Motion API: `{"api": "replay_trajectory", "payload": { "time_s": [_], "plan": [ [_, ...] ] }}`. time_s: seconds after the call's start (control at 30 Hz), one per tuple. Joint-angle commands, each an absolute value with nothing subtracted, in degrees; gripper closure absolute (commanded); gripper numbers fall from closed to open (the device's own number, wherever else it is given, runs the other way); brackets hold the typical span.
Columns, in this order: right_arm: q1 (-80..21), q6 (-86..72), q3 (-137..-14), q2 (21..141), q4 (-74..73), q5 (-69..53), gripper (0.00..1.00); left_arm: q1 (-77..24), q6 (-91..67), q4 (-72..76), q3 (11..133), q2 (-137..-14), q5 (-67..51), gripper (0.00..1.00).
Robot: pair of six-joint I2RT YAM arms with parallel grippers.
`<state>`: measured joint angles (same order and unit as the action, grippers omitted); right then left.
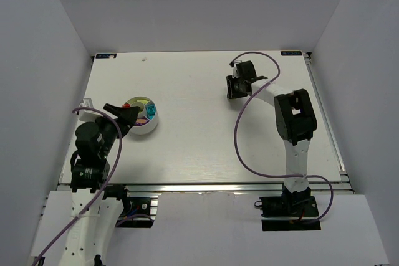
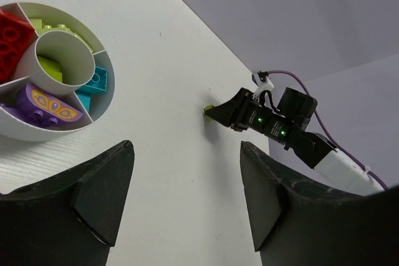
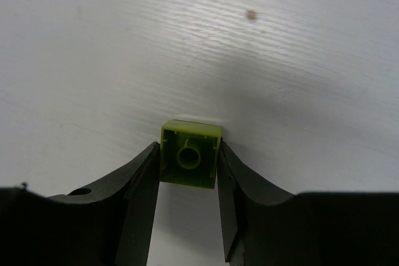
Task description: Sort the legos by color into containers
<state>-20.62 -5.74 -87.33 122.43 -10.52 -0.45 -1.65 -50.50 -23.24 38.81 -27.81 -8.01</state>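
One lime brick (image 3: 189, 154) is left out on the table (image 1: 187, 147), far right area, well apart from the dish (image 1: 152, 124). Right hand (image 3: 189, 154) is down on it: brick sits dead centre between the two fingers, hollow underside facing the wrist camera, both fingertips (image 3: 149, 166) flush against its side walls with no gap visible, so pinching it. Brick's far edge looks to be on the table surface; can't tell if it's lifted at all. Left wrist view shows the same thing from across the table, lime corner poking out at the tip of the right hand. Left hand (image 2: 186, 147) hangs just beside the dish, fingers spread, nothing between them. Dish holds red bricks (image 2: 12, 38), a teal brick (image 2: 96, 82), a purple piece (image 2: 40, 104) and lime pieces (image 2: 59, 29), each colour in its own wedge, with more lime in the centre cup.
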Motion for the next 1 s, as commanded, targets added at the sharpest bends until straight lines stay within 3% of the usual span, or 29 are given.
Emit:
{"api": "replay_trajectory", "payload": {
  "time_s": [0.0,0.17,0.3,0.63,0.97],
  "plan": [
    [-22.8,-1.1,-91.0,118.1,-9.9,-10.3,0.86,-1.4,-50.5,-21.4,38.1,-27.7,-8.6,0.22],
    [-27.1,8.4,-93.2,114.8,-8.9,-29.8,0.97,-1.5,-50.2,-21.2,37.6,-27.1,-8.7,0.22],
    [-35.0,15.0,-95.4,114.2,-5.6,-34.4,1.0,-1.5,-49.7,-21.6,37.6,-26.0,-8.7,0.22],
    [-47.5,14.0,-112.1,124.2,-1.7,-33.6,1.0,-1.5,-49.0,-23.8,38.1,-23.4,-7.6,0.22],
    [-54.2,13.9,-114.3,129.5,7.9,-27.6,0.87,-1.5,-48.5,-25.4,38.8,-22.4,-6.7,0.21]
  ]
}}
